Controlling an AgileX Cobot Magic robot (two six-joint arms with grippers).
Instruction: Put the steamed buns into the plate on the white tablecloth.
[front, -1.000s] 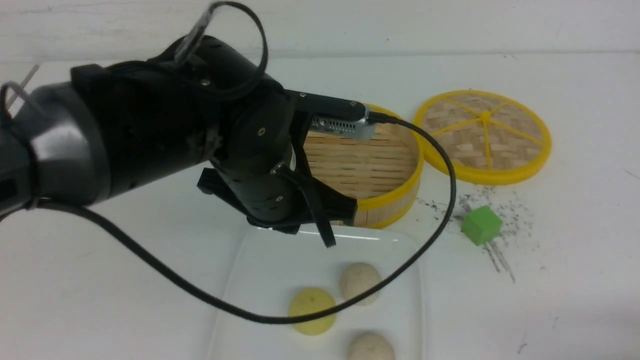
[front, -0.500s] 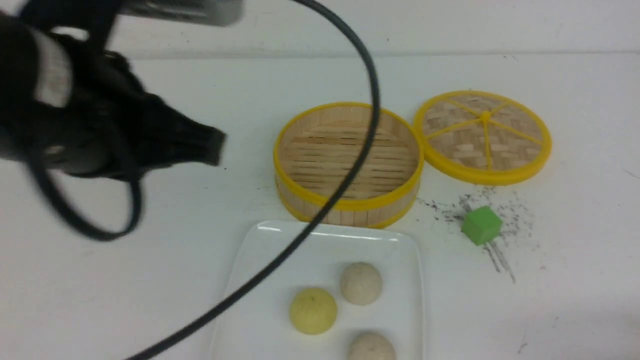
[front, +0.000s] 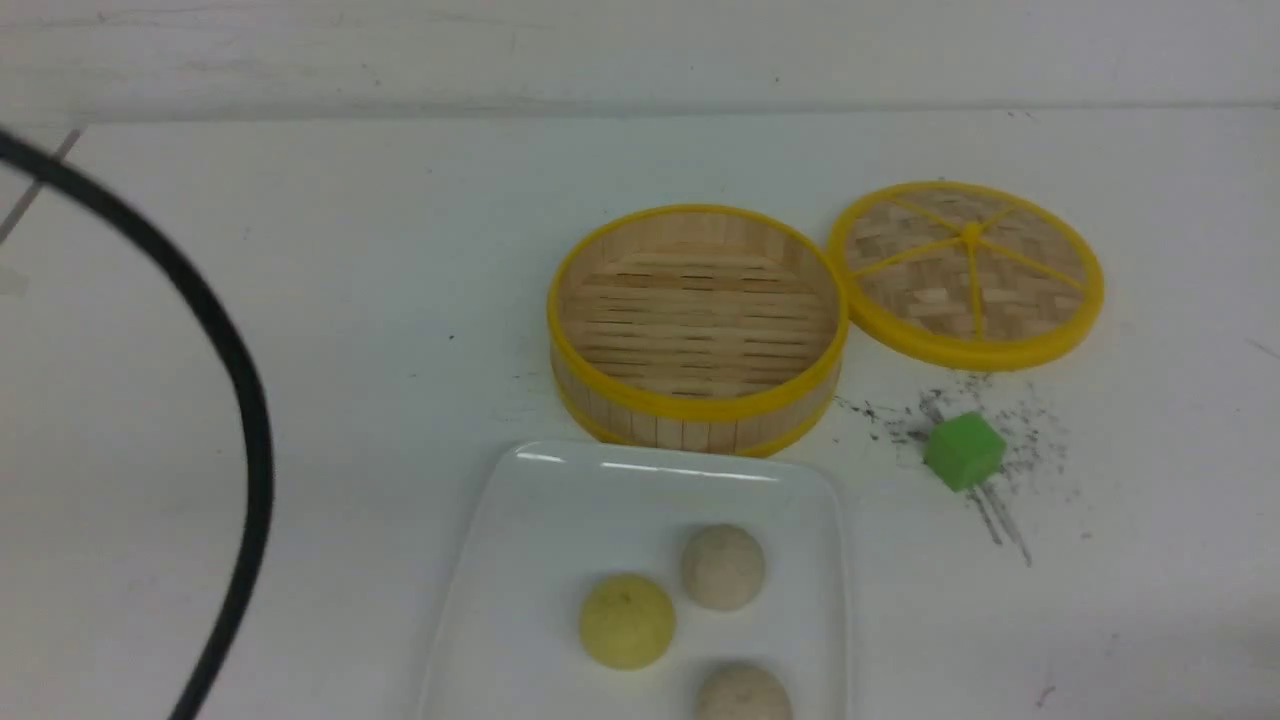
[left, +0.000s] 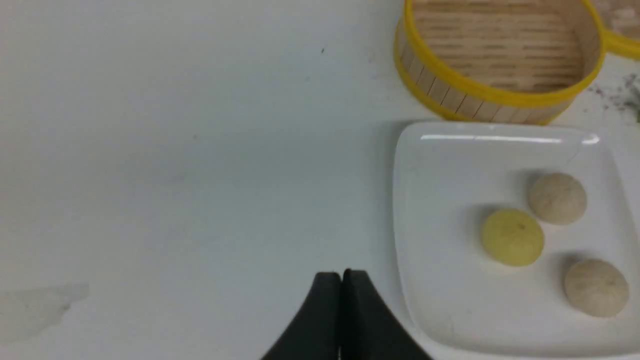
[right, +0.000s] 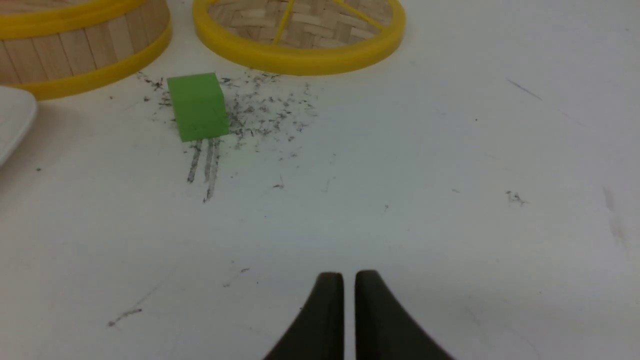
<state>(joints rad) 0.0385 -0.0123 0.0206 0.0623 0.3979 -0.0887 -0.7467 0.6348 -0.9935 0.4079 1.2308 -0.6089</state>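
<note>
Three steamed buns lie on the white plate (front: 530, 560) at the near edge of the front view: one pale yellow (front: 627, 620), two beige (front: 722, 567) (front: 742, 695). The plate rests on the white tablecloth (front: 330, 300). In the left wrist view my left gripper (left: 341, 274) is shut and empty, over bare cloth beside the plate (left: 440, 200), clear of the yellow bun (left: 512, 237). My right gripper (right: 349, 275) hangs over bare cloth with its fingers nearly together and nothing between them. Neither gripper shows in the front view.
An empty bamboo steamer (front: 697, 408) stands just behind the plate, its lid (front: 967, 270) lying flat to the right. A green cube (front: 963, 451) sits among dark smudges right of the plate. A black cable (front: 250, 420) loops through the left of the front view.
My left arm has swung away from over the plate and steamer, off to the left and out of the front view. Only its cable still shows. The buns have stayed put.
</note>
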